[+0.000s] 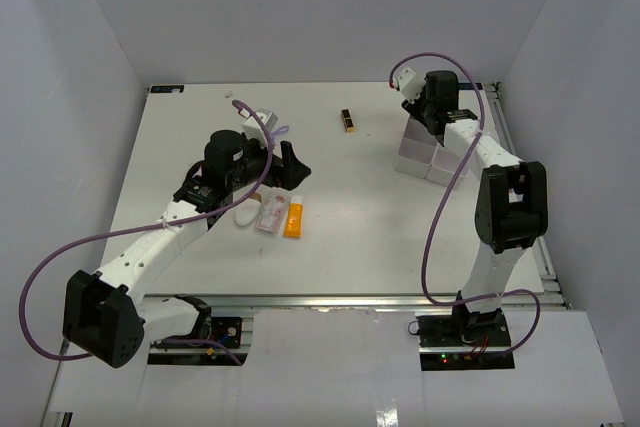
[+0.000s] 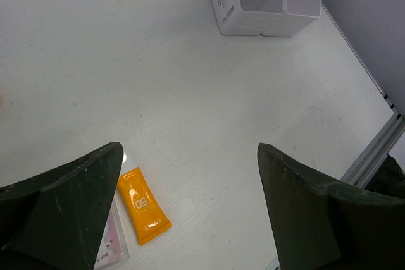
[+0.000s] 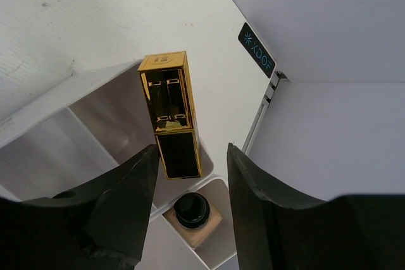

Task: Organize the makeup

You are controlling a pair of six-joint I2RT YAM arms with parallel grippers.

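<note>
Right pincer [image 3: 192,151] hung over the white tray [image 3: 69,96], far right of the worktop [image 1: 400,237]. Black-gold lipstick tube [image 3: 169,113] at centre of the right wrist view. Its long axis ran away from the fingertips, gold end far, black end between the fingers, above a tray compartment. Jaws stood apart, wider than the tube, with a clear gap at frame right. Contact with the finger at frame left could not be told. Judged not clamped. Beige dark-capped bottle [image 3: 193,216] stood in the neighbouring compartment, bottom of frame.

Left pincer [image 2: 190,150] was wide apart and held nothing. Orange tube [image 2: 144,205] lay just beside the lower-left finger, axis slanting upper left to lower right, pink packet [image 2: 111,245] alongside. Second lipstick [image 1: 347,120] lay loose at upper centre of the overhead view. Left arm was nearer the orange tube, which I judged its likely pick.
</note>
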